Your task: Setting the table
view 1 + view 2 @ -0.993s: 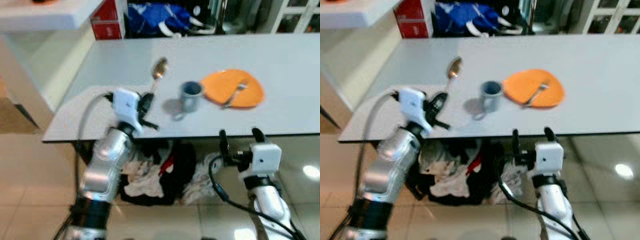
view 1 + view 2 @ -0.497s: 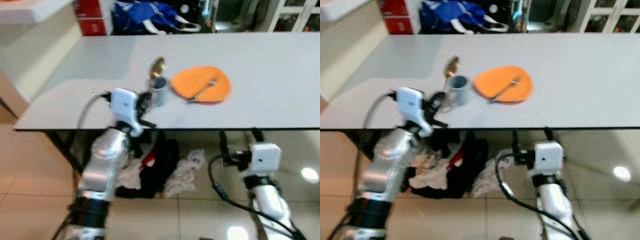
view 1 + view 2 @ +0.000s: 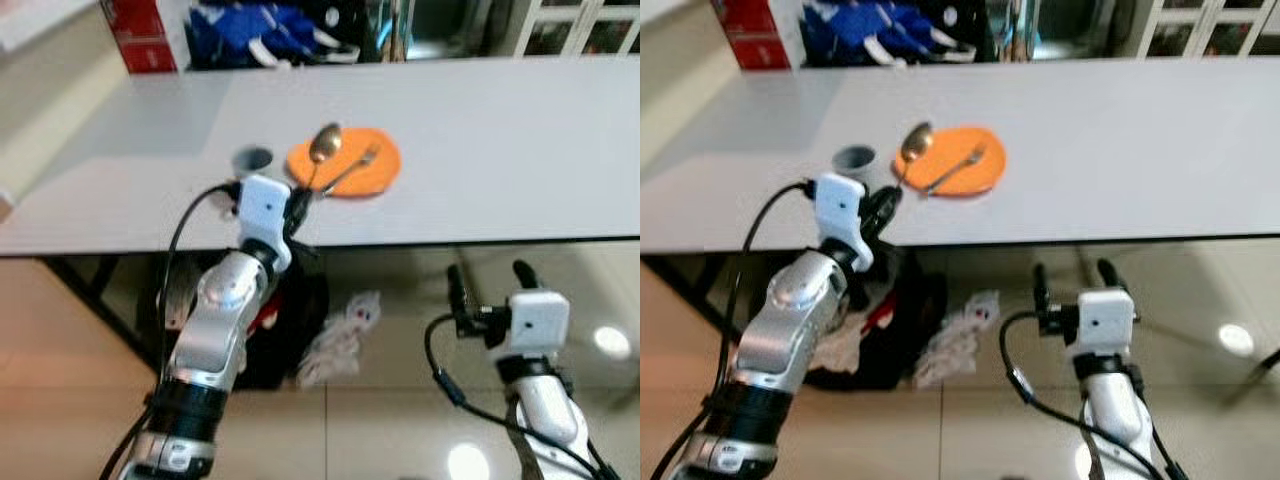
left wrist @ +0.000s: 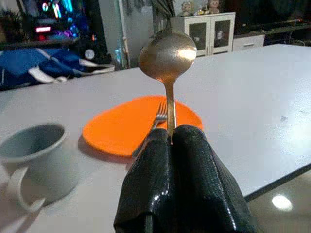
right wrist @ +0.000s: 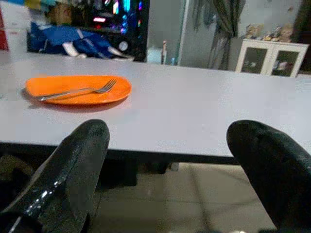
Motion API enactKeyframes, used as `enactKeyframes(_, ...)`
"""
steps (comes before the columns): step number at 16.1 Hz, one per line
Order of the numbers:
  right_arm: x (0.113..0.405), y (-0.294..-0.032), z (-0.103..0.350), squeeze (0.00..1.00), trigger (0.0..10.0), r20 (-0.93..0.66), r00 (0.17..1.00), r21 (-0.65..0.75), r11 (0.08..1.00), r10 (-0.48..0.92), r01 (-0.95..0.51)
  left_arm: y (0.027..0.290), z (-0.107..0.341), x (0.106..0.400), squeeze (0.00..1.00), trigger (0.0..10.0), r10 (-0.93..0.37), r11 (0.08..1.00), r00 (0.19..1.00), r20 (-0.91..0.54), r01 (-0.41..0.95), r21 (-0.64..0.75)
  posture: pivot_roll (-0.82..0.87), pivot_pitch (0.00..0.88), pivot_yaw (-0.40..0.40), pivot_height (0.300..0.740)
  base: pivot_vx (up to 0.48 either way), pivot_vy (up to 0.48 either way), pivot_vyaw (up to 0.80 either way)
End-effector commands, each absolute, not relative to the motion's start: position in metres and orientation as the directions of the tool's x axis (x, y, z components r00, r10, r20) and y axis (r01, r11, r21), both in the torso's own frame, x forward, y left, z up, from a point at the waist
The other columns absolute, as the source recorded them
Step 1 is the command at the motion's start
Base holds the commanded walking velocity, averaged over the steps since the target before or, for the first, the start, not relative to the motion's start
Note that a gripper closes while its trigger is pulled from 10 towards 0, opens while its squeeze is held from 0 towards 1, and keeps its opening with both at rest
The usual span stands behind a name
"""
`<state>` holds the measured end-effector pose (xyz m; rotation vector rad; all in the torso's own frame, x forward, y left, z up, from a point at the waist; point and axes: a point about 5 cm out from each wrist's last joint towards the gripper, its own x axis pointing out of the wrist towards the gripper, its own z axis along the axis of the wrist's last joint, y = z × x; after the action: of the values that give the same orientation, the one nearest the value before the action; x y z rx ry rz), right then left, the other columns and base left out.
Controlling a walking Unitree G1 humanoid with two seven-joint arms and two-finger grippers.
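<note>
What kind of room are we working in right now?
Probably a lived-in home dining or living area: a long white table with an orange plate, white glass-door cabinets, and clothes piled on the tiled floor.

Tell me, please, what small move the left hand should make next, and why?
Probably carry the spoon a little farther over the table and lower it beside the plate. The left hand is shut on its handle, and the fork already rests on the plate.
</note>
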<state>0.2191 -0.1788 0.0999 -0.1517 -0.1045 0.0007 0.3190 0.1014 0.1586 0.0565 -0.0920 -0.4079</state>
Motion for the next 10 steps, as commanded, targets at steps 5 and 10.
enactKeyframes(5,0.2189,-0.1742,0.1017,0.0,10.0,0.114,0.993,-0.153,0.988,0.02,-0.002,0.1058,0.1674,0.3239,0.0,0.0,-0.371,0.928,0.922,0.113,0.364,0.078,-0.15,0.004,0.064,0.736,0.48,0.0,-0.32)
enactKeyframes(10,0.2189,-0.1731,0.1018,0.0,10.0,0.114,0.993,-0.159,0.987,0.027,-0.009,0.107,0.1702,0.3262,0.0,0.0,-0.364,0.931,0.923,0.123,0.357,0.071,-0.15,0.004,0.063,0.736,0.478,0.0,0.0)
